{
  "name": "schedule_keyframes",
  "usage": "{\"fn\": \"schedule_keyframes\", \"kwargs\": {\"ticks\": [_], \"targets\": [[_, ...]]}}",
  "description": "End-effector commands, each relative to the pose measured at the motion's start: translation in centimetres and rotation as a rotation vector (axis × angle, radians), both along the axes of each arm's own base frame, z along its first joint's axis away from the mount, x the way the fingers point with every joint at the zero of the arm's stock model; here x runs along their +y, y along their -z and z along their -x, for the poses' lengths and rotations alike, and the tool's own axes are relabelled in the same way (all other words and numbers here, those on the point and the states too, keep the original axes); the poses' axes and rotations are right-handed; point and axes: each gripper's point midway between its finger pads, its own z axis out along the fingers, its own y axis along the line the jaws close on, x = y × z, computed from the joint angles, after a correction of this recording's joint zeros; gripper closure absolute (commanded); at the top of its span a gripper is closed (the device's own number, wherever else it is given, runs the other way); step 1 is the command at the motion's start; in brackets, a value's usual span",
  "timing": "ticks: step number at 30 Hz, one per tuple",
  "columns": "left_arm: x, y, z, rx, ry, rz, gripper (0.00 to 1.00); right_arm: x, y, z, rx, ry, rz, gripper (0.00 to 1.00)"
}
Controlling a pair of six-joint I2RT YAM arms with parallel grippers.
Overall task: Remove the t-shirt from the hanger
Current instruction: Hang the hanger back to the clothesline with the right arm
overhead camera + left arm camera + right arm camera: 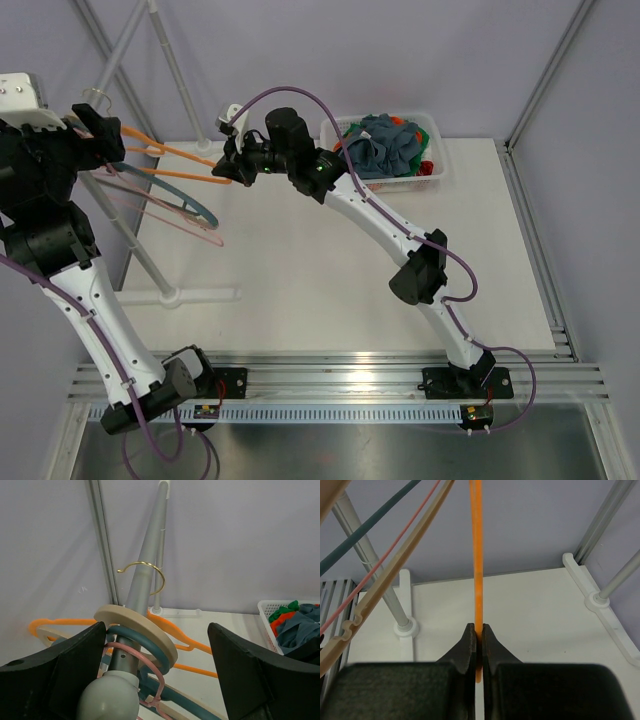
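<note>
1. Looking down in the top view, every hanger on the rack is bare. The orange hanger [170, 175] juts over the desk [300, 290] with nothing draped on it, and the right tool [228, 170] is at its far end. No t-shirt hangs anywhere. A heap of clothes [385, 145] fills the basket [438, 172] at the back right; I judge the t-shirt lies there, though I cannot pick it out. Removal looks done, and what seems left is letting go of the hanger. The left tool [92, 122] is up by the hooks, its jaws hard to read from here.
2. The left wrist view shows what the top view hides: the left tool is spread wide, one finger on each side of the rail [142, 587], gripping nothing. A beige hook [150, 625] loops the rail between the fingers. A gold hook [159, 577] arcs over the rail farther up, just above the orange hanger's peak.
3. The right wrist view alone shows the grip: the right tool is pressed together, pinching the orange hanger's bar. A beige hanger [390, 580] runs off to the upper left, also bare. Basket and hooks are out of this view.
</note>
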Motion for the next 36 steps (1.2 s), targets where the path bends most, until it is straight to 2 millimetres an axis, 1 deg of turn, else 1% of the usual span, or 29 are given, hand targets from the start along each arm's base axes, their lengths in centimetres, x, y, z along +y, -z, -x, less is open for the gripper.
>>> {"fn": "schedule_keyframes", "kwargs": {"ticks": [1,7,8,9,11,12,13,14,16,17,18,19,22,23,25,26,28,30,31,34,35,36], "targets": [[-1.9,-0.6,1.3,-0.022,0.065,-0.004,0.15,-1.0,-5.0,0.7,-0.093,-0.009,-0.083,1.0],[-1.4,-1.4,2.2,-0.052,0.011,-0.025,0.14,-1.0,-4.5,0.9,-0.081,-0.021,-0.079,1.0],[-1.4,-1.6,2.3,-0.057,0.003,-0.029,0.13,-1.0,-4.2,0.9,-0.073,-0.021,-0.074,1.0],[-1.3,-1.7,2.4,-0.06,-0.003,-0.03,0.12,-1.0,-4.4,1.0,-0.075,-0.023,-0.078,1.0],[-1.1,-2.5,2.8,-0.08,-0.03,-0.041,0.12,-1.0,-4.1,1.1,-0.066,-0.026,-0.073,1.0],[-1.1,-2.8,3.0,-0.086,-0.034,-0.045,0.11,-1.2,-4.3,1.2,-0.067,-0.026,-0.075,1.0],[-1.2,-3.7,3.4,-0.103,-0.039,-0.06,0.1,-1.2,-4.3,1.3,-0.066,-0.028,-0.074,1.0],[-1.0,-3.7,3.5,-0.097,-0.054,-0.057,0.09,-1.2,-4.2,1.3,-0.064,-0.025,-0.07,1.0],[-0.6,-4.4,3.9,-0.113,-0.087,-0.069,0.06,-1.5,-4.4,1.2,-0.07,-0.017,-0.072,1.0],[-0.1,-4.9,4.2,-0.127,-0.125,-0.074,0.05,-1.5,-4.0,1.2,-0.066,-0.018,-0.066,1.0],[0.2,-5.2,4.5,-0.135,-0.146,-0.076,0.02,-1.5,-4.3,1.4,-0.071,-0.017,-0.071,1.0],[0.3,-5.8,5.1,-0.15,-0.171,-0.089,0.02,-1.5,-4.2,1.4,-0.072,-0.018,-0.069,1.0],[0.1,-6.5,5.7,-0.157,-0.179,-0.105,0.01,-1.6,-4.4,1.4,-0.079,-0.018,-0.069,0.99],[-0.1,-7.1,6.3,-0.167,-0.184,-0.109,0.01,-1.7,-4.6,1.4,-0.08,-0.015,-0.07,0.99],[-0.1,-7.6,6.9,-0.179,-0.204,-0.112,0.01,-1.7,-4.4,1.4,-0.08,-0.015,-0.066,0.88],[-0.1,-7.8,7.2,-0.185,-0.21,-0.114,0.01,-1.8,-4.7,1.5,-0.086,-0.015,-0.072,0.82],[-0.4,-8.1,7.8,-0.2,-0.214,-0.118,0.01,-1.8,-4.4,1.5,-0.084,-0.015,-0.069,0.78],[-0.9,-8.4,8.4,-0.211,-0.204,-0.119,0.01,-2.0,-4.9,1.6,-0.092,-0.014,-0.078,0.73],[-1.2,-8.3,8.6,-0.213,-0.198,-0.119,0.01,-2.0,-4.7,1.6,-0.089,-0.012,-0.077,0.68],[-1.7,-8.6,9.1,-0.221,-0.185,-0.122,0.01,-2.1,-4.7,1.6,-0.087,-0.009,-0.075,0.66],[-1.8,-8.7,9.2,-0.222,-0.185,-0.122,0.01,-2.3,-5.2,1.8,-0.094,-0.009,-0.083,0.66],[-1.9,-8.7,9.3,-0.222,-0.182,-0.123,0.01,-2.4,-5.3,1.8,-0.094,-0.007,-0.083,0.64]]}}
